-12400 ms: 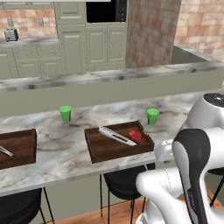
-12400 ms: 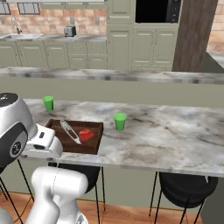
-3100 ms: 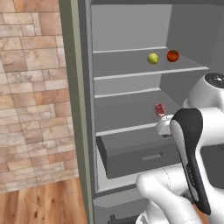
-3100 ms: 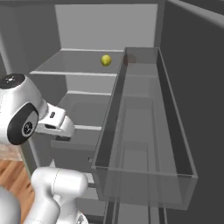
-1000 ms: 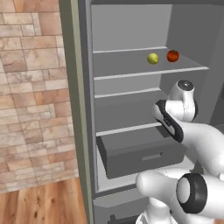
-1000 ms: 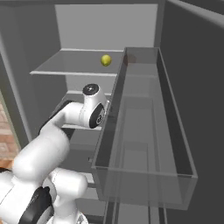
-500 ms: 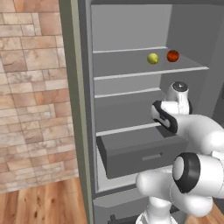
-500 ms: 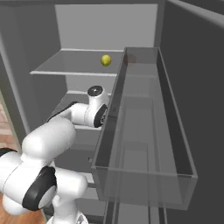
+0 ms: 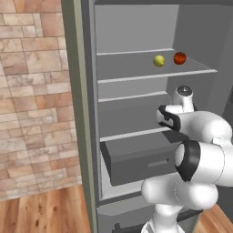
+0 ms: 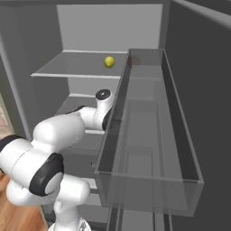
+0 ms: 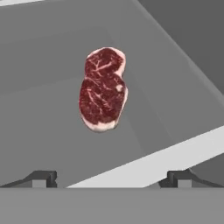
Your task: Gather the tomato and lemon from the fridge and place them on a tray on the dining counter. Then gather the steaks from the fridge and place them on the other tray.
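A red-pink steak [image 11: 103, 89] with pale marbling lies flat on a grey shelf inside the fridge [image 9: 132, 32]. My gripper [image 11: 111, 179] hangs open just short of it, its fingertips [image 11: 41, 178] wide apart with nothing between them. In the left base view my arm [image 9: 184, 120] reaches in over the middle shelf, above the drawer [image 9: 136, 159]. One shelf higher, the lemon [image 9: 159, 60] and the tomato [image 9: 180, 58] sit side by side. The right base view shows the lemon [image 10: 108, 62] on that upper shelf; the tomato [image 10: 134, 61] shows faintly through the door bin.
The fridge door stands open on the right, and its clear bin [image 10: 149, 135] runs close beside my arm. A brick wall [image 9: 32, 91] and the fridge's side panel [image 9: 79, 113] stand to the left. Wooden floor [image 9: 41, 211] lies below.
My arm has pushed a little further into the fridge over the middle shelf. The gripper has stayed open, and the lemon and tomato have not moved.
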